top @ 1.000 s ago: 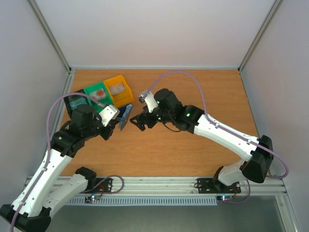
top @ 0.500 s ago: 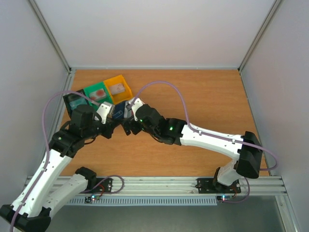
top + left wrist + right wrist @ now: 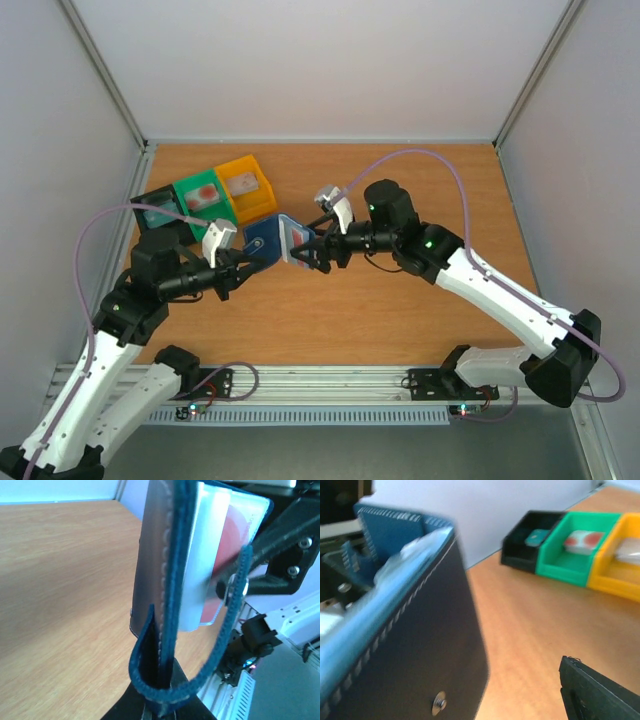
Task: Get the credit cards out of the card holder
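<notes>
Left fingers (image 3: 243,265) clamp the open card holder (image 3: 265,240) above the bench (image 3: 400,310), 1 red-marked credit card (image 3: 220,570) showing; right fingers (image 3: 600,695) meet it, no grip yet.

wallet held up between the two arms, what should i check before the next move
1. Left gripper clamped on the wallet: ok.
2. Wallet open, pocket towards the right gripper: ok.
3. Card in the pocket: ok, pale with a red mark.
4. Right gripper's hold on the card: not yet, it is still closing.
5. Snap strap clear of the card: ok, it lies on the wallet's left flap.
6. Wallet lifted off the table: ok.
</notes>
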